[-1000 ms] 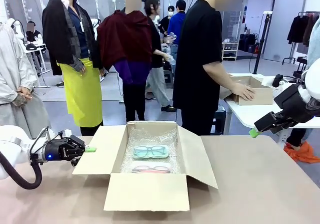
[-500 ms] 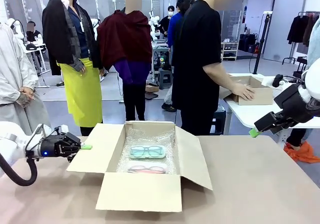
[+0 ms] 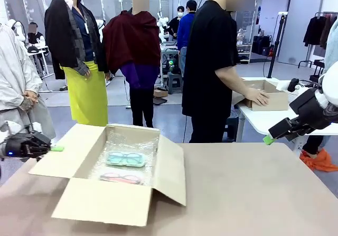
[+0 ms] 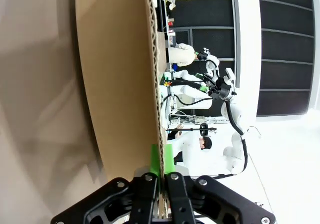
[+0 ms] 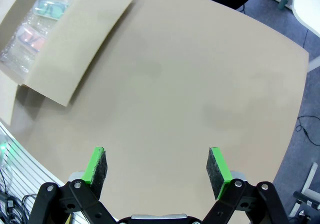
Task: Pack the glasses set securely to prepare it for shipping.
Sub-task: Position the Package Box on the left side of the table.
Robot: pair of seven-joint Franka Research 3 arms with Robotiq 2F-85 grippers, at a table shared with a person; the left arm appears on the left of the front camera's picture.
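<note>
The glasses set lies inside an open cardboard box (image 3: 105, 204) lined with bubble wrap (image 3: 132, 140): a mint-green-framed pack (image 3: 125, 159) farther back and a pink-framed pack (image 3: 121, 178) nearer the front. From above, the right wrist view shows the mint pack (image 5: 48, 6) and the pink pack (image 5: 31, 36) too. My left gripper (image 3: 55, 148) is shut on the edge of the box's left flap (image 3: 59, 161); the left wrist view shows its green pads (image 4: 156, 159) pinching the cardboard flap (image 4: 120, 73). My right gripper (image 3: 268, 139) hangs open above the table's far right edge, with nothing between its fingers (image 5: 159, 166).
The right half of the brown table (image 3: 264, 194) is bare. A person in black stands at the far side, one hand on a small cardboard box (image 3: 264, 96) on a white side table. Other people stand behind.
My left gripper has moved left with the flap in its grip, dragging the whole box leftward and turning it slightly. The right arm has stayed still.
</note>
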